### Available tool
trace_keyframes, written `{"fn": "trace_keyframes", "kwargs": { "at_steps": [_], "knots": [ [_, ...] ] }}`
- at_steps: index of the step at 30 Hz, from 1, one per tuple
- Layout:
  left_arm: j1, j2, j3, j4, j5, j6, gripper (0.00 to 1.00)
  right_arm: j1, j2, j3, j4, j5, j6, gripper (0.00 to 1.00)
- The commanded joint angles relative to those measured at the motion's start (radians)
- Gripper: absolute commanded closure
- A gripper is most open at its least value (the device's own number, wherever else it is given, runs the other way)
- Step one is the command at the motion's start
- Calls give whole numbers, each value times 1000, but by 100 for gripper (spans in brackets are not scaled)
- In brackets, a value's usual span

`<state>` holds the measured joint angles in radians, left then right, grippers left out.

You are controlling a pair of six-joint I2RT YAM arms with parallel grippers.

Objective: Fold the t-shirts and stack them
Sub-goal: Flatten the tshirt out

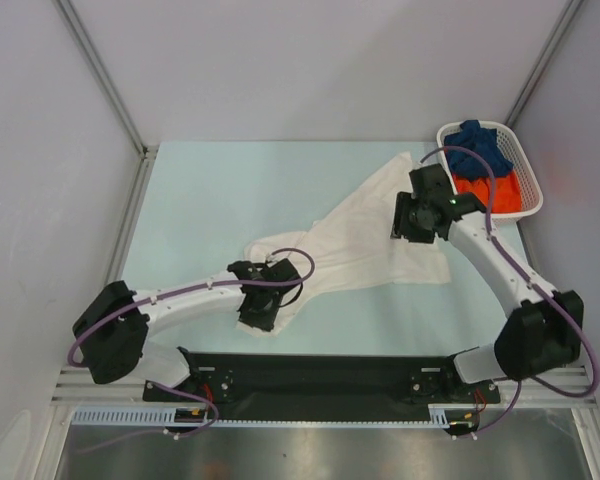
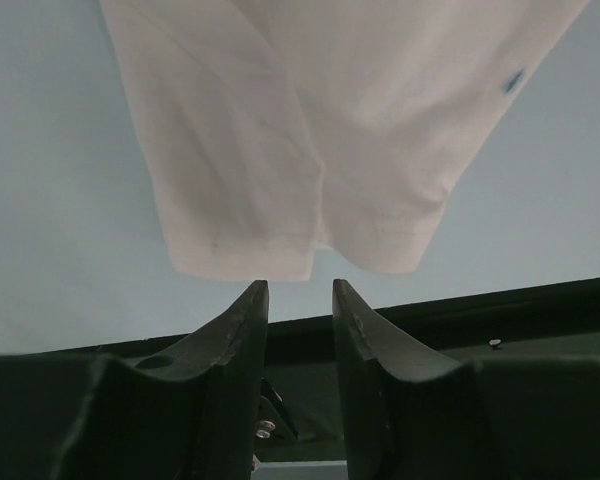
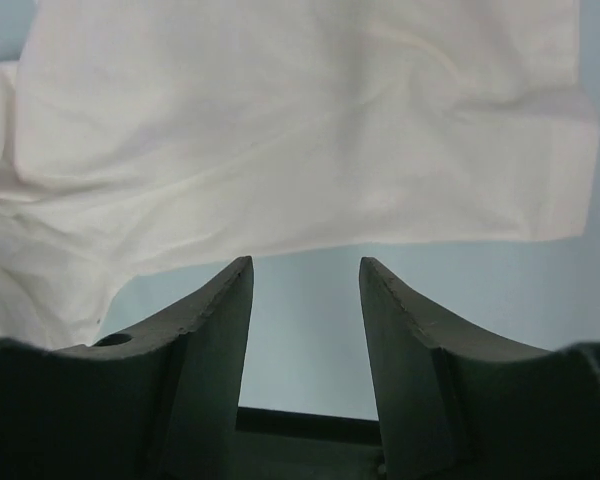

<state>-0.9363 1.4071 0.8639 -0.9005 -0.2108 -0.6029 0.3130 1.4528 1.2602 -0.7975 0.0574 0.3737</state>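
Observation:
A white t-shirt (image 1: 360,235) lies spread and rumpled across the middle of the table, running from far right to near left. My left gripper (image 1: 257,312) hovers over its near-left end, open and empty. In the left wrist view the shirt's hem (image 2: 280,150) lies just beyond my left gripper (image 2: 300,287). My right gripper (image 1: 408,218) is over the shirt's right part, open and empty. In the right wrist view the shirt's edge (image 3: 280,130) lies just past my right gripper (image 3: 305,264). A dark blue shirt (image 1: 480,145) and an orange shirt (image 1: 500,192) lie bunched in the basket.
A white plastic lattice basket (image 1: 531,190) stands at the far right corner of the pale blue table (image 1: 200,210). Grey walls with metal posts close in the left, back and right. The black arm mount (image 1: 320,375) runs along the near edge.

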Motion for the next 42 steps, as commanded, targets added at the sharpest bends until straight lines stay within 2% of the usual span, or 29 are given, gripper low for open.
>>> {"fn": "trace_keyframes", "kwargs": {
  "at_steps": [1, 5, 10, 14, 23, 27, 37, 42],
  "knots": [
    [-32, -33, -49, 95, 22, -21, 63, -5, -89, -103, -55, -83, 50, 47],
    [-71, 19, -55, 98, -18, -35, 61, -8, -201, -157, -52, -99, 71, 47],
    [-91, 65, -63, 101, -36, -61, 58, -11, -224, -143, -75, -77, 57, 47],
    [-91, 101, -62, 77, -65, -90, 65, -14, -224, -134, -74, -100, 59, 47],
    [-95, 122, -37, 49, -134, -118, 63, -18, -218, -143, -71, -105, 39, 47],
    [-95, 133, -63, 72, -104, -118, 69, -28, -223, -145, -71, -113, 28, 47],
    [-95, 124, -115, 109, -87, -127, 77, -49, -238, -165, -74, -114, 25, 46],
    [-95, 92, -132, 112, -82, -143, 74, -54, -261, -173, -80, -110, 27, 46]
  ]
}}
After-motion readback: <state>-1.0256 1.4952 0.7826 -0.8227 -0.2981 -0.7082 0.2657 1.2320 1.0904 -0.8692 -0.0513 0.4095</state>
